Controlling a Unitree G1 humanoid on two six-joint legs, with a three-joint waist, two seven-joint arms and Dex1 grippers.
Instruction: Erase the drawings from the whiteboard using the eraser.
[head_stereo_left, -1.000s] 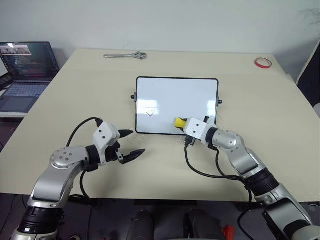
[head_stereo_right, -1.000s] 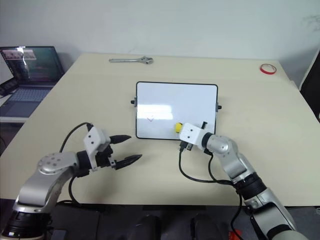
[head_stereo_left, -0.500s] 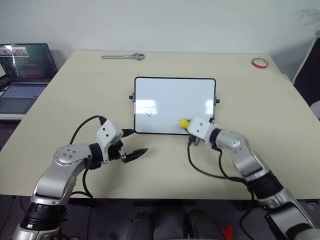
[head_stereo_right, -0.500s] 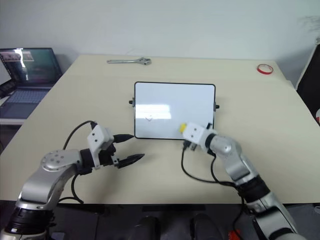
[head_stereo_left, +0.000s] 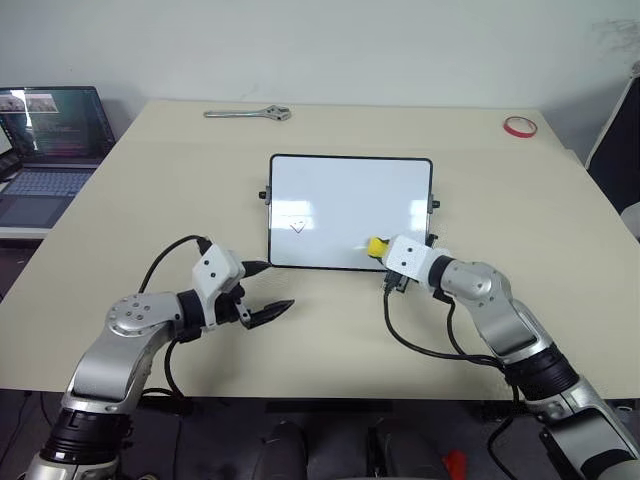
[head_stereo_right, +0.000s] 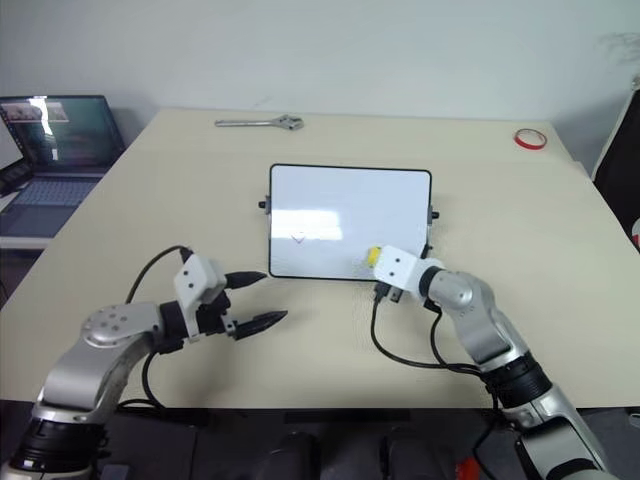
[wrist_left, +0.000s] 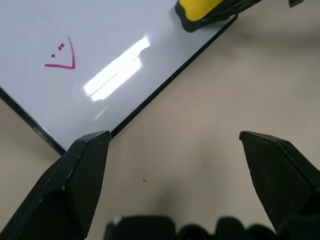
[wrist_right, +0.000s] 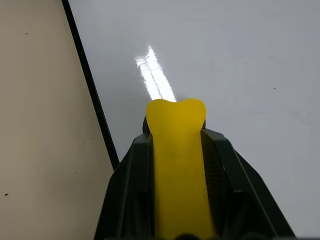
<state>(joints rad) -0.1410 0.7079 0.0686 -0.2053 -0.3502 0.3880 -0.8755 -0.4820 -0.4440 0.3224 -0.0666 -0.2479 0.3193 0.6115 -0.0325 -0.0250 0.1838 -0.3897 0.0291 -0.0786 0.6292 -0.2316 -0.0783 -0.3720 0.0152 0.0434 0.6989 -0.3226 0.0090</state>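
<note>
The whiteboard (head_stereo_left: 350, 195) stands propped up in the middle of the table. A small red drawing (head_stereo_left: 297, 227) sits near its near-left corner, and the left wrist view shows it as a V with dots (wrist_left: 62, 57). My right gripper (head_stereo_left: 385, 251) is shut on the yellow eraser (head_stereo_left: 376, 246), which rests on the board close to its near edge, right of centre. The right wrist view has the eraser (wrist_right: 177, 165) clamped between both black fingers. My left gripper (head_stereo_left: 272, 285) stands open over bare table just in front of the board's near-left corner, holding nothing.
A metal wrench (head_stereo_left: 248, 113) lies at the table's far edge, left of centre. A red tape ring (head_stereo_left: 520, 126) sits at the far right corner. An open laptop (head_stereo_left: 50, 130) stands on a lower surface beyond the table's left side.
My right gripper has slid the eraser a little to the right along the board's near edge. The left arm has stayed where it was.
</note>
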